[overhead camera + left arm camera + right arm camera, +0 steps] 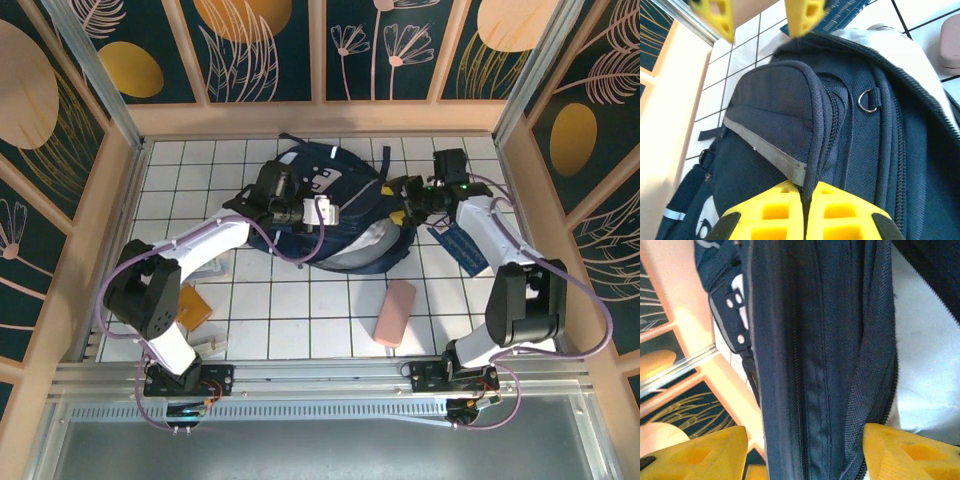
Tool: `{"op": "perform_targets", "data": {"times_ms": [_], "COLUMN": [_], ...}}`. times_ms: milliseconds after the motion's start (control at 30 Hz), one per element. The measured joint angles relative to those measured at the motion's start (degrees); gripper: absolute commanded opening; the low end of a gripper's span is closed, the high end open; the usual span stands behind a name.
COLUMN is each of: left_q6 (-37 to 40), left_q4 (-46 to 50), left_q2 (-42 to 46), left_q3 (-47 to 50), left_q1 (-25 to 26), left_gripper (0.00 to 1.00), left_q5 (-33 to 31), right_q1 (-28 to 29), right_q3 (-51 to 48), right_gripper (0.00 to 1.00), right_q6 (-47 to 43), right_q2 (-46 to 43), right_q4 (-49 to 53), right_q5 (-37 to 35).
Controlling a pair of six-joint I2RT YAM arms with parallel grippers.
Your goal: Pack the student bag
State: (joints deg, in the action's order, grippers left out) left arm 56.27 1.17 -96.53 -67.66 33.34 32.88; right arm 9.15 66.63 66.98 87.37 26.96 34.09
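Note:
The student bag [335, 215], a dark navy backpack, lies at the middle back of the table with its main compartment gaping and pale lining showing. My left gripper [810, 200] is shut on the corded edge of the bag's front pocket [775, 110], beside a grey reflective stripe [765, 150]. My right gripper [805, 450] straddles the zippered rim of the bag [815, 365] at its right side. One yellow finger [910, 455] touches the fabric. The other finger [695, 455] stands a little apart from it, so the jaws are open. From above, the right gripper [410, 200] is at the bag's right edge.
A pink case [395, 312] lies in front of the bag. A flat dark blue book [460, 245] sits under the right arm. An orange item [192, 305] and a small white item [210, 345] lie near the left arm's base. Wooden walls enclose the table.

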Motion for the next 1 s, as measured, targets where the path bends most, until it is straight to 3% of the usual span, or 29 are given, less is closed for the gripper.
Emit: {"op": "perform_targets", "data": {"times_ms": [467, 733, 867, 933, 1000], "left_q6": [-3.1, -2.34, -2.36, -2.64, -3.74], "left_q4": [-7.32, -6.84, -6.14, -5.95, -5.75], "left_q2": [1.03, 1.03, 1.01, 0.85, 0.33], "left_q3": [4.28, 4.22, 3.56, 2.95, 1.95], "left_q1": [0.83, 1.18, 1.18, 1.18, 1.18], "left_gripper": [0.0, 0.0, 0.0, 0.0, 0.0], "left_q5": [-3.41, -3.45, -3.41, -3.65, -4.61], "right_q1": [0.74, 0.24, -0.24, -0.33, -0.33], "right_q3": [-7.37, -7.45, -7.19, -7.13, -7.1], "right_gripper": [0.6, 0.44, 0.23, 0.04, 0.0], "right_q6": [9.07, 9.03, 9.86, 10.14, 10.49], "right_q2": [-5.03, -2.27, -1.49, -1.36, -1.33], "right_q4": [2.29, 0.61, -0.28, -1.11, -1.55], "right_q5": [-7.67, -8.59, -8.81, -8.81, -9.11]}}
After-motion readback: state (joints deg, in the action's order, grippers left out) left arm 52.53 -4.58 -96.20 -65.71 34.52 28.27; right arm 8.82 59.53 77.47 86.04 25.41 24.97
